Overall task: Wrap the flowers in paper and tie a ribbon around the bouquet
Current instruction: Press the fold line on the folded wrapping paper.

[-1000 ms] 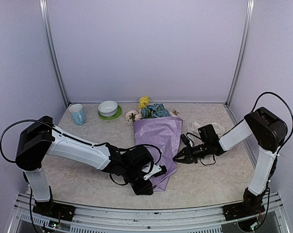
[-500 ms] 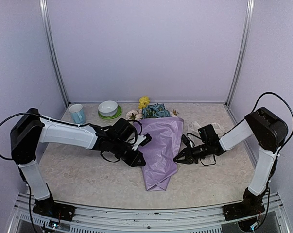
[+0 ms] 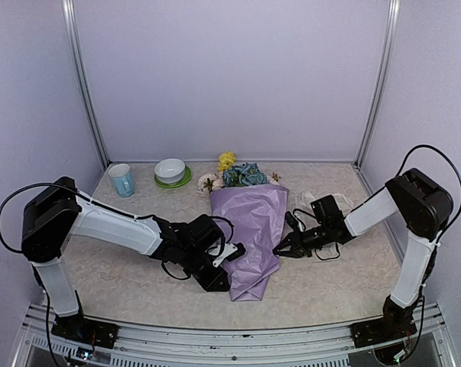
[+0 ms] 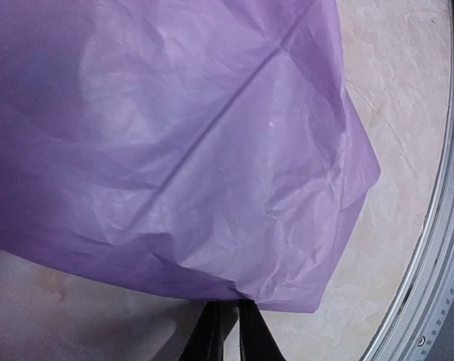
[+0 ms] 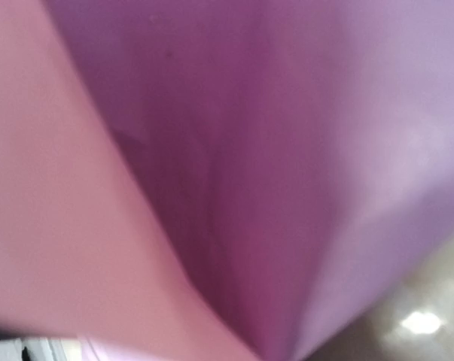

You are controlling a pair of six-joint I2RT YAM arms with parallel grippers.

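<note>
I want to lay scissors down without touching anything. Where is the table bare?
Bare: the front right, between the tip of the paper and the base of the right arm; also the left, between the mug and the left arm. Crowded: the back middle, with bowl and flowers.

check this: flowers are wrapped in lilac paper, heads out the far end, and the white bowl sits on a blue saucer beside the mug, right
Not quite: the saucer under the white bowl is green, not blue, as the top external view shows. The rest holds: flowers wrapped in lilac paper, heads out the far end, bowl beside the mug.
</note>
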